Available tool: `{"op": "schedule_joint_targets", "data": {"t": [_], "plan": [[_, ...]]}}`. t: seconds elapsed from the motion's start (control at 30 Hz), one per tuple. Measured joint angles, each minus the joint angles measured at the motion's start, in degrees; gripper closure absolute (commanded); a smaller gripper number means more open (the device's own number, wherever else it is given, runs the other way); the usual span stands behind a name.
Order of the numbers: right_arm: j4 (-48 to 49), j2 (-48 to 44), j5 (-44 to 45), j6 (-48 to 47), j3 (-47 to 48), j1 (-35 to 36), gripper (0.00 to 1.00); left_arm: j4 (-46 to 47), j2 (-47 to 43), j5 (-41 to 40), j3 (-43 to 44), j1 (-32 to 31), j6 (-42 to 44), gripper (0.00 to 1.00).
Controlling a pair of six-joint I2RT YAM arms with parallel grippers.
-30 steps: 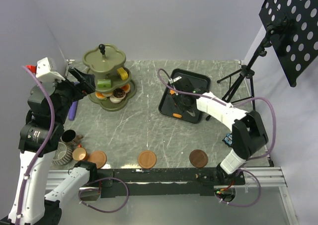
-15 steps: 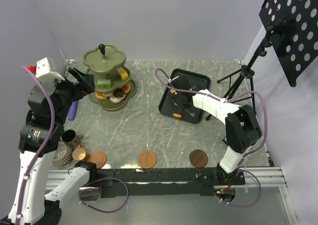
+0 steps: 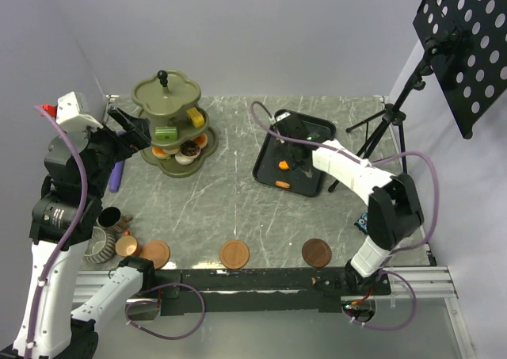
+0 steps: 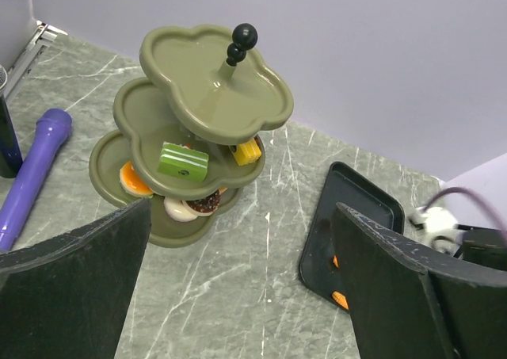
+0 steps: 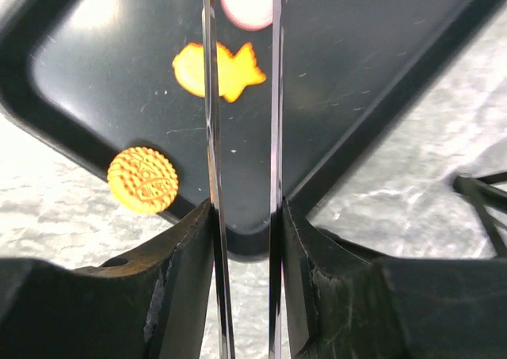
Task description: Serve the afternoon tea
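Grey marbled bench under lilac walls: at its far left corner the olive-green three-tier stand (image 4: 265, 97) stands upright, knob on top, carrying a green pastry (image 4: 183, 160) and a yellow one on the middle tier. The left gripper (image 4: 242, 216) hovers before it, fingers spread wide. Toward the far right sits the black tray (image 5: 356, 50), where the right gripper (image 5: 244, 212) is clamped on the metal tongs (image 5: 220, 295), blades narrowly apart. On the tray a fish-shaped orange pastry (image 5: 219, 70) lies flat, its long axis crosswise to the blades, beside a round orange biscuit (image 5: 143, 179) at the tray's edge.
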Motion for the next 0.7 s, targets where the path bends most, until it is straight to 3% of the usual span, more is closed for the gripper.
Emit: {"op": "schedule_joint_targets", "data": {"t": [0.17,0.33,0.53,0.7], "plan": [[-2.36,-6.21,2.38,0.17,4.28,1.92,0.71,0.00,-0.02,-0.37,0.00,0.00,0.00,0.00],[-3.41,-9.62,4.55,0.24,12.31,8.24,0.71,0.11,-0.76,-1.92,0.00,0.00,-0.02,0.00],[-2.36,-7.34,5.49,-0.74,24.63,17.57,0.71,0.72,-2.89,-4.87,0.00,0.00,-0.07,0.00],[0.96,-1.53,4.37,-2.97,33.07,20.72,0.71,1.42,-4.39,-6.12,0.00,0.00,-0.07,0.00]]}}
